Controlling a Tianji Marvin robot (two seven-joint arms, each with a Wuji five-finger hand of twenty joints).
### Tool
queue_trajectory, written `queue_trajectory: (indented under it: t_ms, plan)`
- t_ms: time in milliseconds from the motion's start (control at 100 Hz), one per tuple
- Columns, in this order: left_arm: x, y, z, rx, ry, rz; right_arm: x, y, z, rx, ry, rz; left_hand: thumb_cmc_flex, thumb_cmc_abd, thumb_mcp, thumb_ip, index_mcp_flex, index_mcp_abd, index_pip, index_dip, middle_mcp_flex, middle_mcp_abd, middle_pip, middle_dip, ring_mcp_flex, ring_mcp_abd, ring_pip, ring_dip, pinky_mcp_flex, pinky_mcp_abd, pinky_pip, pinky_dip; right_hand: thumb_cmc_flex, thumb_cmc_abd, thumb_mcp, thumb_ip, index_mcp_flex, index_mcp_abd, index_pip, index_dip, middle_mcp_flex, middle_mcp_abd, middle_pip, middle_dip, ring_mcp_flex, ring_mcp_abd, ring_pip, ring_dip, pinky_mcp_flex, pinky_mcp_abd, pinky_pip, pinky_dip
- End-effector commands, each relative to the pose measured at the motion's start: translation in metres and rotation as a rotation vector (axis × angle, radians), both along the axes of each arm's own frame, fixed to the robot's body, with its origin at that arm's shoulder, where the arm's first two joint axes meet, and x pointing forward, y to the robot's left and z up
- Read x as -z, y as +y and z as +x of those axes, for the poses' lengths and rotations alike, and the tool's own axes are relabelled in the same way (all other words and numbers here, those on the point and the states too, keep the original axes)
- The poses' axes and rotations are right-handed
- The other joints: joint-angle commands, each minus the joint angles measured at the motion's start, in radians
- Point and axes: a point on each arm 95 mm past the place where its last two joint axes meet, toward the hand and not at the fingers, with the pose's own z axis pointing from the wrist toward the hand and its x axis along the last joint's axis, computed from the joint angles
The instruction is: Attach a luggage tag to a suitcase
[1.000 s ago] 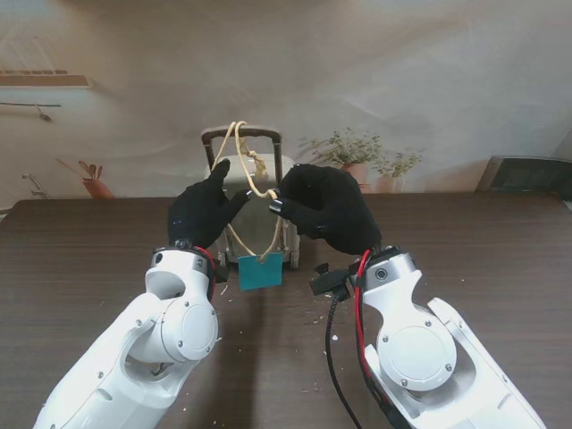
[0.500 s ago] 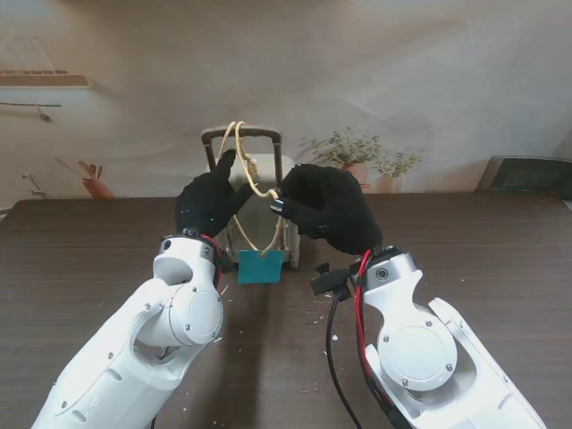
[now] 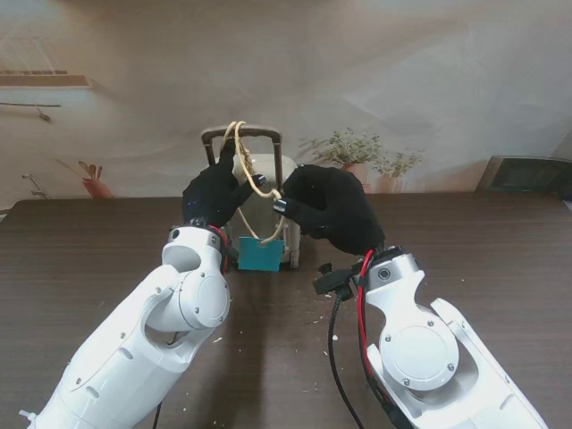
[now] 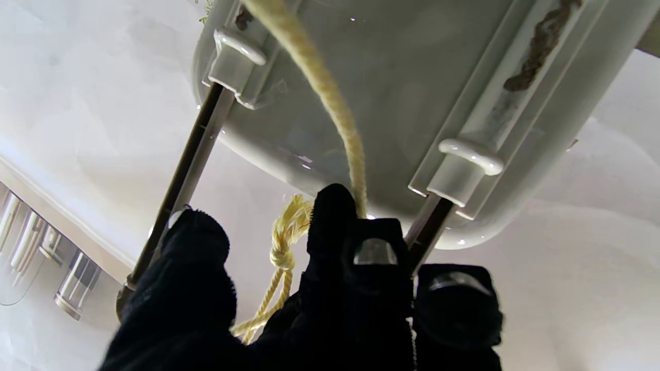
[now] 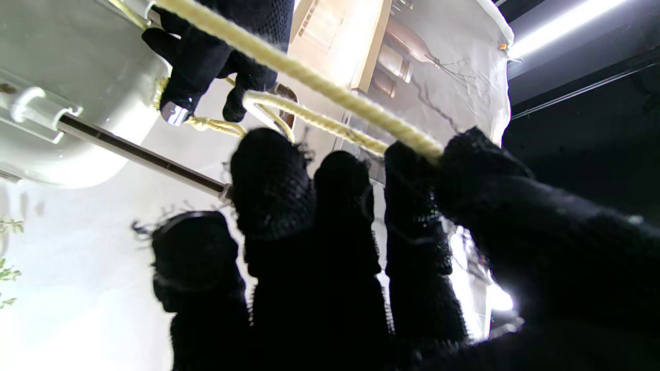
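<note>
Small pale hard-shell suitcase (image 3: 264, 201), upright mid-table, with twisted yellow cord (image 3: 239, 147) looped over its dark telescopic handle (image 3: 241, 134), teal card luggage tag (image 3: 260, 254) dangling in front; black-gloved left hand (image 3: 214, 195) reaches at the loop and right hand (image 3: 327, 207) pinches cord, apparently spreading the loop for threading.

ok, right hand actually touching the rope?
Touching. The right wrist view shows the rope running into the pinch between the right hand thumb and index fingertip.
</note>
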Motion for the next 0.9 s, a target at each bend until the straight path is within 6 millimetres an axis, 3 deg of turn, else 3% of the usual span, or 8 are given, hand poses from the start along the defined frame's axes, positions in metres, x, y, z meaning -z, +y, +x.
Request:
queue_trajectory:
  t_ms: [0, 260, 480, 530, 600, 710, 780, 890]
  plan:
    - [-0.002, -0.001, 0.002, 0.005, 0.004, -0.001, 0.002, 0.000, 0.000, -0.007, 0.008, -0.012, -0.024, 0.044, -0.027, 0.019, -0.036, 0.062, -0.006, -0.027, -0.025, 0.035, -0.011, -0.019, -0.023, -0.029, -0.001, 0.043, -0.009, 0.051, 0.035, 0.021, 0.045, 0.021, -0.001, -0.009, -0.017, -0.056, 0.021, 0.022, -0.021, 0.002, 0.018, 0.009, 0.034, 0.001, -0.001, -0.010, 0.001, -0.013, 0.045, 0.018]
    - [-0.003, -0.003, 0.005, 0.024, -0.006, -0.073, 0.002, -0.001, 0.000, -0.006, 0.009, -0.014, 0.013, 0.030, -0.018, 0.021, -0.024, 0.040, 0.011, -0.025, -0.029, 0.017, 0.005, -0.011, -0.033, -0.043, 0.005, 0.043, -0.022, 0.049, 0.017, 0.039, 0.045, 0.020, 0.000, -0.009, -0.017, -0.056, 0.021, 0.022, -0.021, 0.000, 0.018, 0.009, 0.034, 0.002, 0.000, -0.010, 0.001, -0.013, 0.045, 0.018]
    - [-0.005, -0.005, 0.008, 0.060, -0.032, -0.190, 0.003, -0.001, 0.000, -0.006, 0.008, -0.015, 0.079, -0.007, 0.005, 0.016, 0.043, 0.043, 0.056, 0.019, 0.023, -0.013, 0.055, 0.004, 0.004, -0.060, 0.021, 0.043, 0.016, 0.034, 0.041, 0.054, 0.044, 0.020, 0.001, -0.009, -0.016, -0.056, 0.021, 0.023, -0.020, 0.001, 0.017, 0.010, 0.034, 0.001, 0.000, -0.010, 0.001, -0.013, 0.045, 0.018]
    - [-0.005, -0.006, 0.008, 0.071, -0.020, -0.228, 0.003, -0.002, -0.001, -0.005, 0.008, -0.015, 0.092, -0.016, 0.014, 0.015, 0.059, 0.051, 0.068, 0.030, 0.034, -0.019, 0.068, 0.007, 0.011, -0.070, 0.029, 0.043, 0.026, 0.021, 0.051, 0.052, 0.044, 0.020, 0.001, -0.009, -0.016, -0.056, 0.021, 0.023, -0.020, 0.001, 0.017, 0.010, 0.034, 0.001, 0.000, -0.010, 0.001, -0.013, 0.045, 0.018]
    - [-0.006, -0.009, 0.008, 0.078, -0.009, -0.299, 0.003, -0.002, -0.001, -0.006, 0.009, -0.016, 0.121, -0.035, 0.038, 0.013, 0.085, 0.050, 0.085, 0.045, 0.056, -0.014, 0.083, 0.009, 0.037, -0.042, 0.024, 0.043, 0.041, 0.042, 0.062, 0.049, 0.044, 0.019, 0.001, -0.009, -0.017, -0.057, 0.021, 0.022, -0.020, 0.001, 0.017, 0.010, 0.034, 0.001, 0.000, -0.010, 0.001, -0.013, 0.045, 0.018]
    - [-0.006, -0.010, 0.009, 0.086, -0.011, -0.346, 0.003, -0.002, -0.002, -0.006, 0.010, -0.016, 0.167, -0.055, 0.081, 0.004, 0.103, 0.037, 0.103, 0.062, 0.074, -0.022, 0.100, 0.013, 0.050, -0.068, 0.040, 0.043, 0.063, 0.016, 0.086, 0.038, 0.044, 0.021, 0.001, -0.009, -0.016, -0.056, 0.021, 0.023, -0.021, 0.002, 0.017, 0.011, 0.034, 0.001, 0.000, -0.010, 0.001, -0.013, 0.045, 0.018]
    - [-0.006, -0.010, 0.009, 0.095, -0.019, -0.374, 0.003, -0.002, -0.002, -0.005, 0.010, -0.016, 0.191, -0.066, 0.110, -0.001, 0.113, 0.027, 0.111, 0.068, 0.085, -0.061, 0.111, 0.015, 0.052, -0.088, 0.051, 0.043, 0.072, 0.003, 0.093, 0.029, 0.044, 0.020, 0.000, -0.009, -0.016, -0.056, 0.021, 0.022, -0.021, 0.001, 0.017, 0.011, 0.034, 0.002, 0.000, -0.010, 0.001, -0.013, 0.045, 0.018]
    - [-0.007, -0.014, 0.008, 0.124, -0.002, -0.483, 0.003, -0.002, -0.002, -0.005, 0.009, -0.016, 0.209, -0.084, 0.135, -0.005, 0.129, 0.017, 0.118, 0.072, 0.100, -0.056, 0.119, 0.016, 0.065, -0.080, 0.057, 0.043, 0.082, 0.008, 0.104, 0.025, 0.045, 0.020, 0.001, -0.009, -0.016, -0.055, 0.021, 0.023, -0.020, 0.001, 0.017, 0.011, 0.034, 0.002, 0.000, -0.010, 0.001, -0.013, 0.045, 0.018]
